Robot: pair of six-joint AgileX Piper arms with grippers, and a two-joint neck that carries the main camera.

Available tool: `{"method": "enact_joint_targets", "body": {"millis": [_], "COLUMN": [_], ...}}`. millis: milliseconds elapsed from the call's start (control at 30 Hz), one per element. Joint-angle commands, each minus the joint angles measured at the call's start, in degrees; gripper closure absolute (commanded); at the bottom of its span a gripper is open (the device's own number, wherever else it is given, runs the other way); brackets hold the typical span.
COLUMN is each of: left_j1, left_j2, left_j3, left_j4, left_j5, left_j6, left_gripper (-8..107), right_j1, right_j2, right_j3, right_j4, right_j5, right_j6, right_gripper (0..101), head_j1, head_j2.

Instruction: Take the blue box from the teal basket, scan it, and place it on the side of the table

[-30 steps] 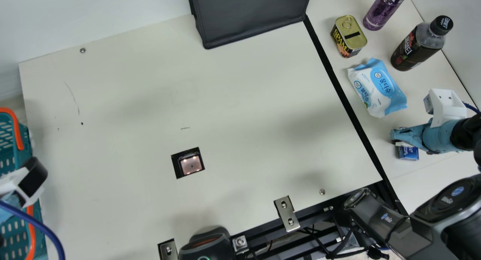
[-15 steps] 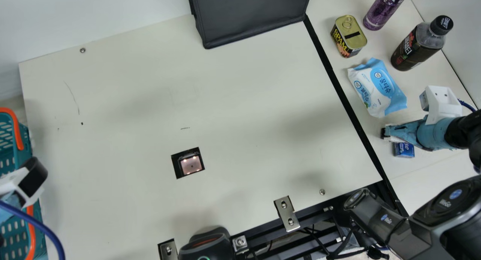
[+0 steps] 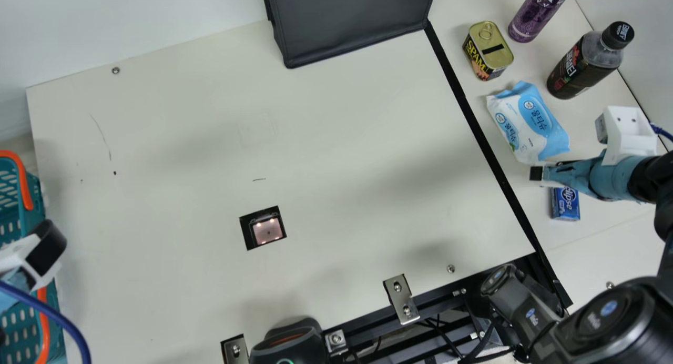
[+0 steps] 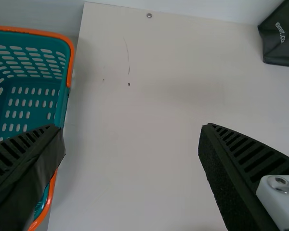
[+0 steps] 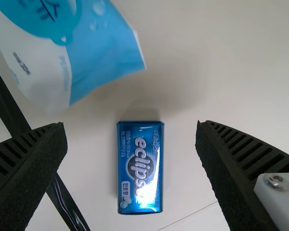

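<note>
The blue box lies flat on the side table at the right, beyond the black strip. My right gripper is just above the box's far end in the main view, partly covering it. In the right wrist view the open right gripper has the blue box lying between and below its spread fingers, touching neither. At the far left my left gripper hangs over the teal basket's side. The left wrist view has the left gripper open and empty, near the teal basket.
A wet-wipes pack lies close beside my right gripper. Farther back are a meat can, a dark bottle and a purple bottle. A scanner window sits in the table, and a black bag stands at the back.
My right gripper has moved a little toward the wipes, uncovering more of the blue box. The box shifted slightly left at first, then stayed put. The left arm has kept still.
</note>
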Motion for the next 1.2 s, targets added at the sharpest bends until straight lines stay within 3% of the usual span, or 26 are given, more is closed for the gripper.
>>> {"method": "enact_joint_targets", "body": {"millis": [0, 267, 667, 1033, 1067, 1167], "left_j1": [0.00, 0.00, 0.00, 0.00, 0.00, 0.00], "left_j2": [0.00, 0.00, 0.00, 0.00, 0.00, 0.00], "left_j3": [0.00, 0.00, 0.00, 0.00, 0.00, 0.00], "left_j4": [0.00, 0.00, 0.00, 0.00, 0.00, 0.00], "left_j5": [0.00, 0.00, 0.00, 0.00, 0.00, 0.00], "left_j6": [0.00, 0.00, 0.00, 0.00, 0.00, 0.00], "left_gripper": [9, 9, 9, 9, 9, 9], "right_j1": [1.80, 11.39, 30.98, 49.98, 45.17, 49.01], "right_j2": [-1.11, -4.10, -5.77, -7.07, -6.94, -7.11], "right_j3": [-1.24, -7.28, -15.77, -20.23, -20.11, -20.27], "right_j4": [-0.68, -3.70, -9.98, -16.16, -15.46, -15.98], "right_j5": [0.02, 1.62, 3.84, 4.09, 4.28, 4.35], "right_j6": [1.77, 9.99, 25.37, 38.34, 36.24, 38.26], "right_gripper": [6, 6, 6, 6, 6, 6], "head_j1": [-1.66, -1.66, -1.66, -1.66, -1.66, -1.66], "head_j2": [-0.13, -0.13, -0.13, -0.13, -0.13, -0.13]}}
